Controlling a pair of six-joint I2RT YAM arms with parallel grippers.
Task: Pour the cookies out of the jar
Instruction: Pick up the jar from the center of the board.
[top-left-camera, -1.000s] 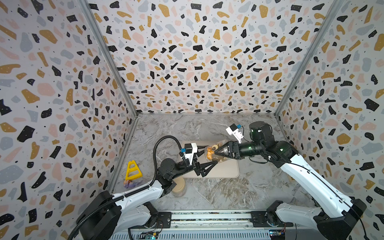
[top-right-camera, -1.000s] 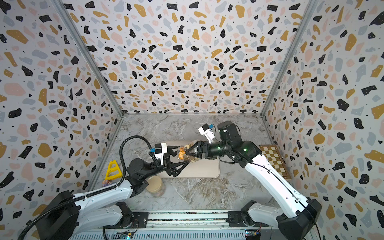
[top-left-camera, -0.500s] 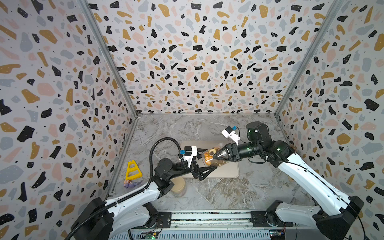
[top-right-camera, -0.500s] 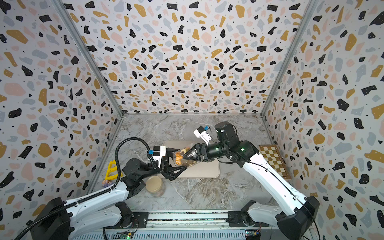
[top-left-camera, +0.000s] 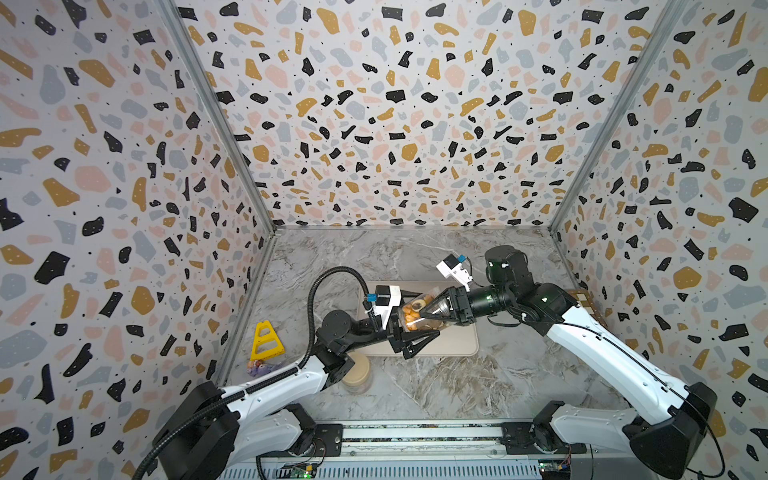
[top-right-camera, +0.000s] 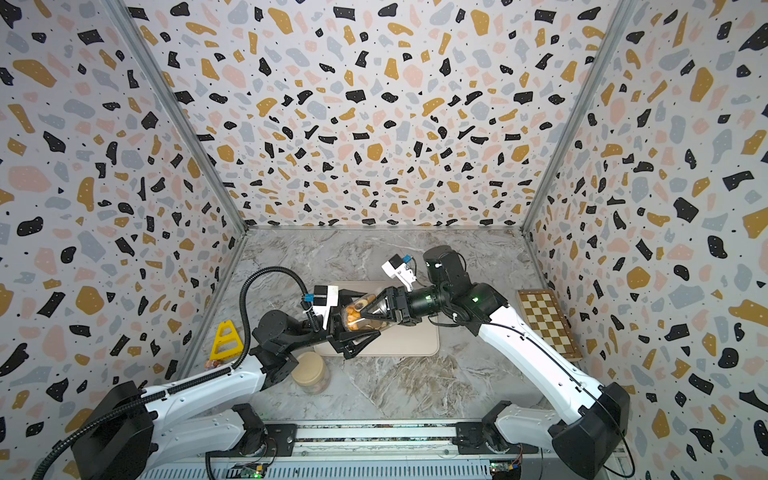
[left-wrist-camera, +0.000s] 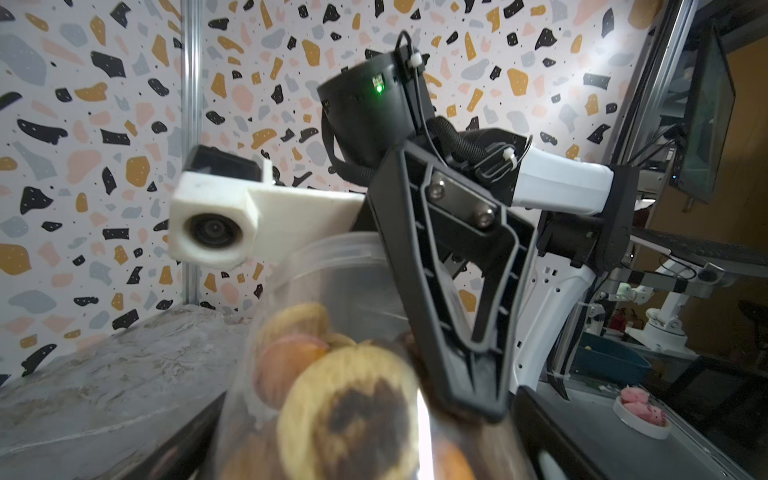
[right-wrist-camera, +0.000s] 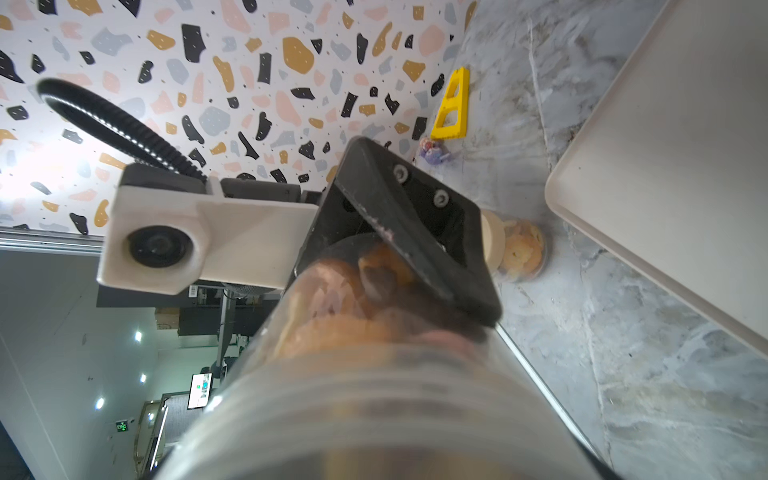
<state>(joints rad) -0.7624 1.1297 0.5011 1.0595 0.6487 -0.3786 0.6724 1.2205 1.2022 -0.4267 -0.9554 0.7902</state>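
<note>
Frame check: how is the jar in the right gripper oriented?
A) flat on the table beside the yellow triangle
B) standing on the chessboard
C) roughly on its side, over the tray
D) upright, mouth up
C: the right gripper holds the jar roughly level in the air, cookies inside, with the tray under it in both top views.

Clear jar (top-left-camera: 409, 321) tipped sideways in midair, golden and dark cookies (top-left-camera: 412, 308) inside.
</note>
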